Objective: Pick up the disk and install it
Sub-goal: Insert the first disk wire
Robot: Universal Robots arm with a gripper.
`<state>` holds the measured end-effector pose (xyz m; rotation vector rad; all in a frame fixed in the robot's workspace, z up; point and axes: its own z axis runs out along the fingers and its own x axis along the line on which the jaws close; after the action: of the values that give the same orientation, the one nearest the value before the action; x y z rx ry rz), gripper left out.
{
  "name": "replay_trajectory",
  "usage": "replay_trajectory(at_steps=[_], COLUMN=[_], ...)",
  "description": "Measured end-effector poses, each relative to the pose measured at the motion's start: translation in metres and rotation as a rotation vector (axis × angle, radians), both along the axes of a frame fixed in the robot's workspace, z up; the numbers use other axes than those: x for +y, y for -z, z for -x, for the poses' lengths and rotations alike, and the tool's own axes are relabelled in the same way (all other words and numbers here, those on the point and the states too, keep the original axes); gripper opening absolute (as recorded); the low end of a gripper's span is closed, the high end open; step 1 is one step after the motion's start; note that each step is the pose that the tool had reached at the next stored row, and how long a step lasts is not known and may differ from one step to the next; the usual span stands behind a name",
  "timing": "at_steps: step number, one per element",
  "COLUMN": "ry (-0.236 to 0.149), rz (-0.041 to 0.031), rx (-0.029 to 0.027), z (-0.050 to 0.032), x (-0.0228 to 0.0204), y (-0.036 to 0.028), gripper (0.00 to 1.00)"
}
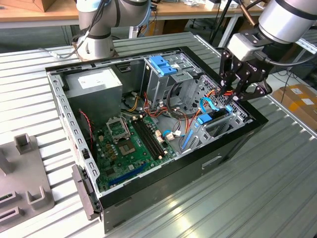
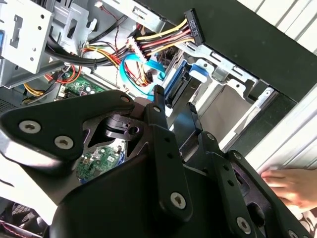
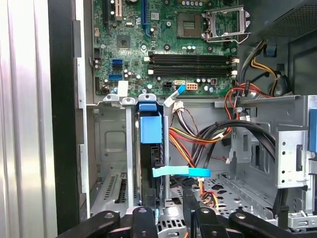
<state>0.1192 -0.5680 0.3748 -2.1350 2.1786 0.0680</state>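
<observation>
- Black two-finger gripper (image 1: 237, 94) hangs over the corner of the open black desktop computer case (image 1: 233, 144) at the exterior view's right, above the grey metal drive bay (image 1: 218, 130).
- Gripper fingers (image 2: 159, 119) sit slightly apart, a narrow gap between them, nothing clamped; in the first wrist view the gripper (image 3: 171, 210) tips are just above the bay, apart from the drive.
- The disk, a flat grey drive with bright blue plastic side rails and blue end tab (image 3: 150, 130), stands on edge in a slot of the drive bay, beside the case side wall; also seen as a blue strip in the exterior view (image 1: 204, 120) and below the fingertips in the second wrist view (image 2: 179, 82).
- Thin light-blue flat cable (image 3: 181, 172) crosses just beside the disk's near end; contact unclear.
- Red, yellow and orange wire bundle (image 3: 190, 144) lies beside the bay.
- A person's hand (image 2: 292, 184) rests on the ribbed metal table (image 1: 257, 198) outside the case wall.
- Green motherboard with black memory slots (image 1: 131, 141) on the case floor, further in.
- Wider blue plastic bracket on silver metal cage (image 1: 163, 64) near the case's far edge.
- Grey power supply box (image 1: 94, 84) in the far corner.
- Grey robot arm base (image 1: 96, 29) on the table beyond the case.
</observation>
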Motion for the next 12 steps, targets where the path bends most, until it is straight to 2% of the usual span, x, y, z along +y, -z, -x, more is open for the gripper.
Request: replay_trajectory(at_steps=[12], ry=[-0.051], rz=[0.0], rx=[0.0], z=[-0.0113], x=[0.0012], y=[0.0], gripper=[0.36])
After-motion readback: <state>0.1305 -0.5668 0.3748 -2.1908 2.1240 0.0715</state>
